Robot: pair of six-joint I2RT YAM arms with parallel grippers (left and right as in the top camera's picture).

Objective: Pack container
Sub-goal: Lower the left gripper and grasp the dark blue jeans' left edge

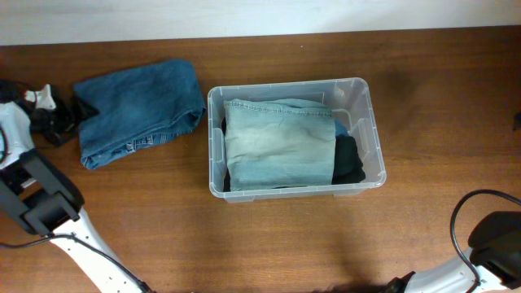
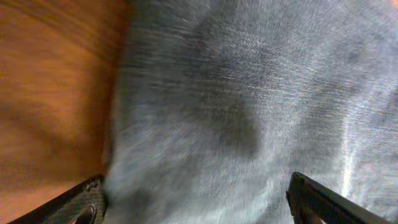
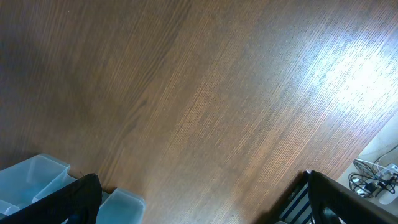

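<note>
Part packed: container (image 1: 376, 146) at frame centre holds light jeans (image 1: 281, 142) over a dark garment (image 1: 350, 159), blue jeans (image 1: 138, 110) upper left not yet in, left gripper (image 2: 196, 208) spread wide over them, right gripper (image 3: 199, 199) also spread, empty

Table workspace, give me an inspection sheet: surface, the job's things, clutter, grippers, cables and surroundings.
Surface: brown wooden table.
Job's things: clear container holds folded pale jeans over dark clothing; folded blue jeans lie outside it, on the left arm's side.
Clutter: translucent bluish plastic bins and a black slatted object by the right gripper.
Grippers: left gripper, fingers open, over the blue jeans; right gripper, fingers open above the tabletop, holding nothing.
Cables: black cable loops by the right arm; wires beyond the table edge.
Surroundings: pale surface past the far table edge.
</note>
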